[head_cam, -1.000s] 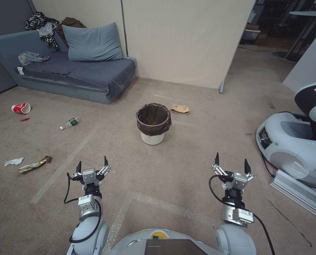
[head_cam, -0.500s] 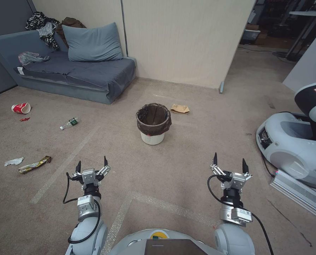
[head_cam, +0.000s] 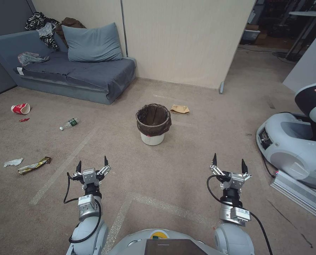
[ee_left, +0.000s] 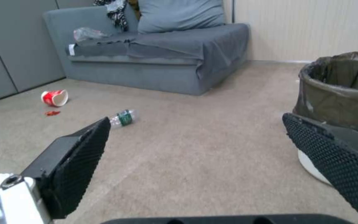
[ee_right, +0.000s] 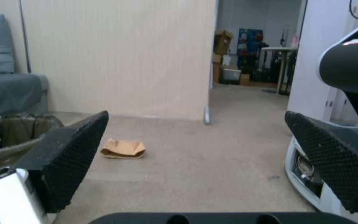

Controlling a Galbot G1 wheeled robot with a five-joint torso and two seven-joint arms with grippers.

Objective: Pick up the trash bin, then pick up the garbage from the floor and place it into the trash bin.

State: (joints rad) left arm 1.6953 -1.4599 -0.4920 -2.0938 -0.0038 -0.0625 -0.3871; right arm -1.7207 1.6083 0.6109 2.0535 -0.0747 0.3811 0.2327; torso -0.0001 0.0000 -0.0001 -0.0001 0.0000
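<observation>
The trash bin [head_cam: 153, 124], a white bucket with a dark brown liner, stands upright on the carpet ahead of me; its rim [ee_left: 340, 81] also fills one side of the left wrist view. Garbage lies scattered: a tan paper bag [head_cam: 179, 109] just beyond the bin, a red-and-white cup [head_cam: 21, 108], a small bottle [head_cam: 68, 123], a white tissue [head_cam: 13, 162] and a gold wrapper [head_cam: 34, 165] to the left. My left gripper [head_cam: 91, 164] and right gripper [head_cam: 228, 161] hover open, side by side, short of the bin, holding nothing.
A grey sofa [head_cam: 76, 72] with a pillow, clothes and a plastic bag sits at the back left. A beige partition wall [head_cam: 186, 39] rises behind the bin. Another robot's white base [head_cam: 296, 148] and a metal rail [head_cam: 299, 194] stand at the right.
The right gripper has drifted slightly back and to the left. The view has shifted a little; the bin and litter lie where they were.
</observation>
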